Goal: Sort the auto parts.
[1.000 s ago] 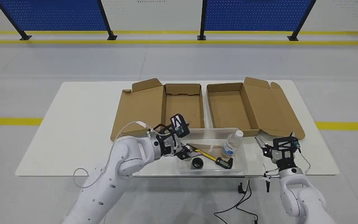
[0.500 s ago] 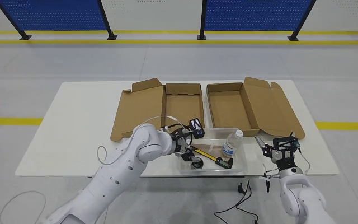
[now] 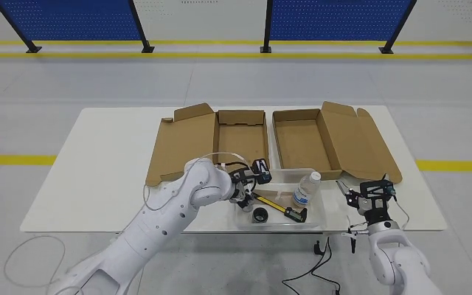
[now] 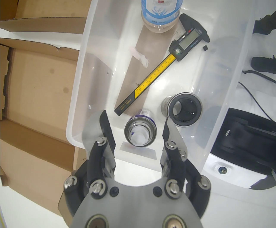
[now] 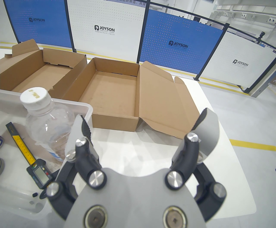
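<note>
plastic bin [image 4: 76, 86]: one bottle [image 4: 160, 13], one caliper [image 4: 155, 75], one steel sleeve [image 4: 183, 109], one can [image 4: 140, 132], the can between the left gripper's [image 4: 136, 122] spread fingers [image 4: 106, 127]. right gripper's [image 5: 143, 121] spread too, two boxes [image 5: 112, 95] [image 5: 43, 75] past its fingers.

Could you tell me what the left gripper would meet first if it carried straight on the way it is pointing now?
The left gripper would most likely meet the small metal can, standing upright in the clear bin, in line between its open fingers; the depth is unclear.
</note>
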### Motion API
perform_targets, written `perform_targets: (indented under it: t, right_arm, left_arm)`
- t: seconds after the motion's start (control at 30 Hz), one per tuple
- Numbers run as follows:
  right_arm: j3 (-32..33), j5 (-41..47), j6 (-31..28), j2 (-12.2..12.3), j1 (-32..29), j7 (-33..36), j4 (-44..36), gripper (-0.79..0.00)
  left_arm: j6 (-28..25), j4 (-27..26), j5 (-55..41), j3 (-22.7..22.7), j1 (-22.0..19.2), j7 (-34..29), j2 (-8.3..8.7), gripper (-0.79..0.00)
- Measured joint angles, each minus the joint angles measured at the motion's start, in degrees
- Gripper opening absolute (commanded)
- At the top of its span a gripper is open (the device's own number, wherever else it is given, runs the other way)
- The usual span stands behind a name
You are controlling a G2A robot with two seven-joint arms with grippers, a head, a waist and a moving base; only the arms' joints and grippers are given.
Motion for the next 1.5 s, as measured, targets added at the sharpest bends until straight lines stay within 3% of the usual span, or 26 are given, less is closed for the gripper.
perform_targets:
  t: [0.53, 0.73, 0.83, 1.2, 1.33, 1.47, 1.5]
  right_arm:
    - [0.00, 0.00, 0.00, 0.00, 0.00, 0.00, 0.00, 0.000]
    - [0.00, 0.00, 0.00, 0.00, 0.00, 0.00, 0.00, 0.000]
    - [0.00, 0.00, 0.00, 0.00, 0.00, 0.00, 0.00, 0.000]
    - [0.00, 0.00, 0.00, 0.00, 0.00, 0.00, 0.00, 0.000]
    - [0.00, 0.00, 0.00, 0.00, 0.00, 0.00, 0.00, 0.000]
    - [0.00, 0.00, 0.00, 0.00, 0.00, 0.00, 0.00, 0.000]
    - [0.00, 0.00, 0.00, 0.00, 0.00, 0.00, 0.00, 0.000]
  left_arm:
    - [-1.87, 5.50, -1.93, 3.04, -3.08, -0.54, -1.19, -0.323]
    - [-1.68, 7.65, -2.87, 3.75, -3.34, 0.62, -1.58, -0.342]
    - [-1.60, 8.42, -3.14, 4.05, -3.46, 0.95, -1.73, -0.400]
    - [-2.41, 9.99, -3.18, 4.83, -3.81, 0.55, -1.92, -0.419]
    - [-2.60, 10.15, -3.34, 5.11, -3.96, 0.44, -2.02, -0.539]
    - [-2.38, 9.84, -3.46, 5.30, -4.06, 0.75, -2.13, -0.773]
    - [-2.31, 9.77, -3.45, 5.31, -4.08, 0.80, -2.14, -0.785]
